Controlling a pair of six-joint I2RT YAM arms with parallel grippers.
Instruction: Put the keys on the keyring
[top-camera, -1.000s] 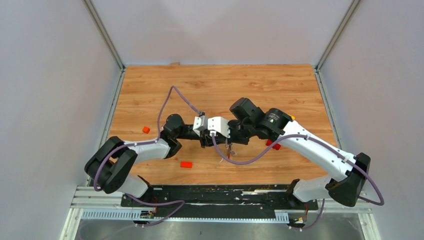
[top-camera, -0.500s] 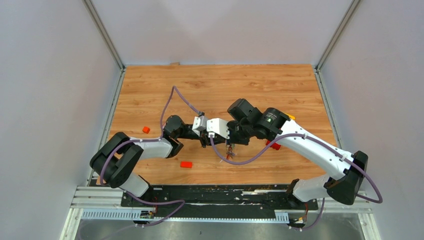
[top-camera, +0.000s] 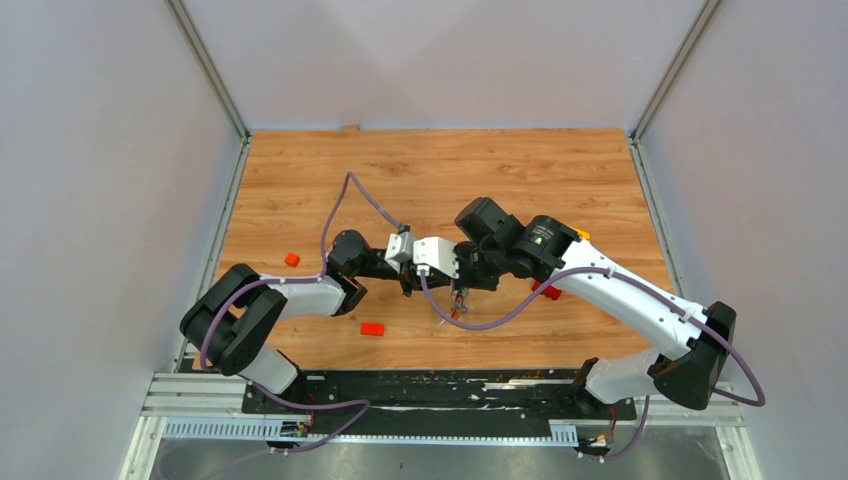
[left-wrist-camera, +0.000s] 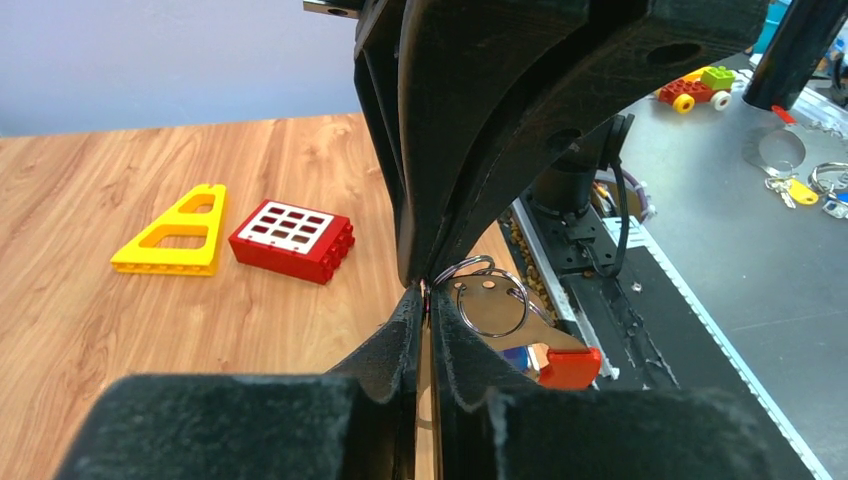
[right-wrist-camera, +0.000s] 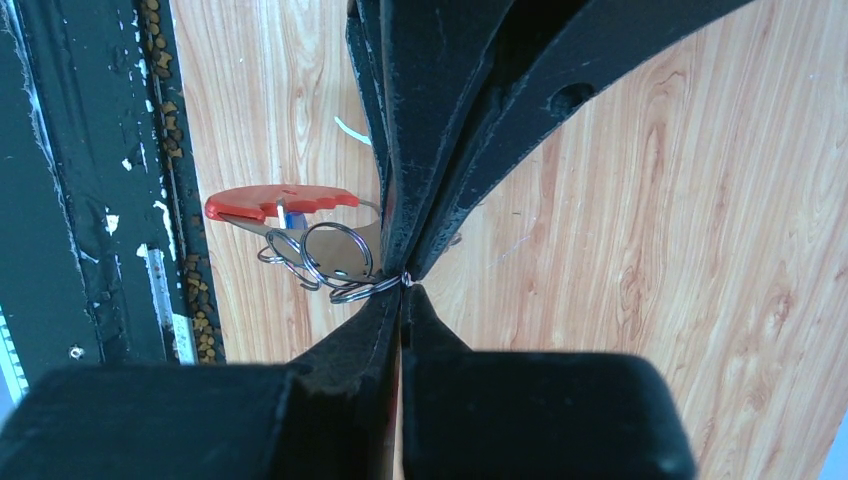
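From above, the keyring (top-camera: 458, 300) dangles between my arms over the table (top-camera: 300, 180). In the left wrist view, my left gripper (left-wrist-camera: 424, 293) is pinched shut, seemingly on its thin wire loop. In the right wrist view, my right gripper (right-wrist-camera: 403, 282) is clamped likewise. It should be light, springy, slippery steel, so I'd hold it by the rim.

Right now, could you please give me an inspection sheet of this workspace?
Surface: wooden table.
Job's things: keyring with a red tag, held between both grippers; separate keys on the table: nothing seen.
Clutter: red brick, yellow triangular piece, two small red blocks.
Grippers: left gripper and right gripper meet tip to tip, jaws of each shut on the keyring's wire.
Cables: purple cables loop from both wrists.
Surroundings: grey walls; metal bench with toy bricks and what look like tagged keys.
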